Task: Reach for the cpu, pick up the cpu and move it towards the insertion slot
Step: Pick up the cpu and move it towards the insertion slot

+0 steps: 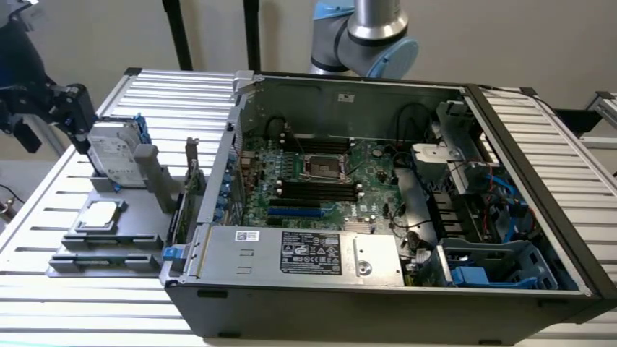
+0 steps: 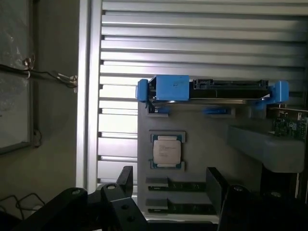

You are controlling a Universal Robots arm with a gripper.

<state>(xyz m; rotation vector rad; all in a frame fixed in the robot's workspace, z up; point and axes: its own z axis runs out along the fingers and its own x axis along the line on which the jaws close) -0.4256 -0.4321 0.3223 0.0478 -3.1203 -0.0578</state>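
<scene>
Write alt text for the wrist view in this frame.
The open gripper hovers over the cpu without touching it. The cpu lies flat in a grey holder on a slatted metal table. A hard drive with blue rails stands on edge nearby.

An open computer case (image 1: 386,307) lay on a slatted metal table (image 1: 58,303), with a power supply (image 1: 299,253) along its near wall and black memory slots (image 1: 313,189) on the green board (image 1: 371,163). Just beside the case, toward the exterior view's left, a grey holder (image 1: 154,210) carried an upright hard drive (image 1: 114,153) with blue rails and two memory sticks (image 1: 108,239).
</scene>
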